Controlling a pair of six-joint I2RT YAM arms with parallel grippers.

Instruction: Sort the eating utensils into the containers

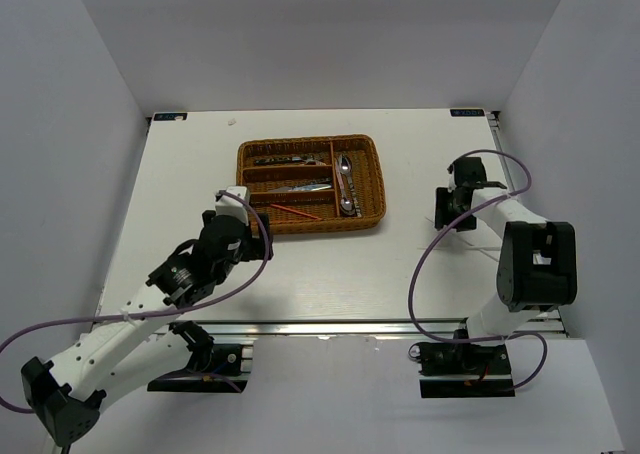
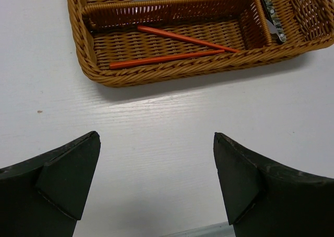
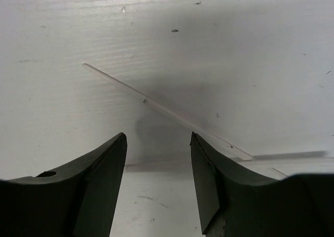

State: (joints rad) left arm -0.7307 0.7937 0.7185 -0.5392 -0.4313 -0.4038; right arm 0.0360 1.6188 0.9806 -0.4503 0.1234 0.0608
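Note:
The brown wicker tray (image 1: 378, 179) stands mid-table. Two spoons (image 1: 345, 184) lie in its crosswise right slot, silver cutlery (image 1: 290, 160) fills the far long slots, and two red chopsticks (image 1: 295, 212) lie in the near slot. They also show in the left wrist view (image 2: 182, 38). My left gripper (image 1: 255, 224) (image 2: 156, 139) is open and empty, just in front of the tray's near rim (image 2: 172, 72). My right gripper (image 1: 450, 212) (image 3: 158, 137) is open and hangs low over a white chopstick (image 3: 156, 107) lying slantwise on the table. A second white chopstick (image 3: 292, 155) crosses it.
The white chopsticks are faint lines on the white table (image 1: 478, 236), right of the tray. White walls enclose the table on three sides. A purple cable (image 1: 425, 274) loops off the right arm.

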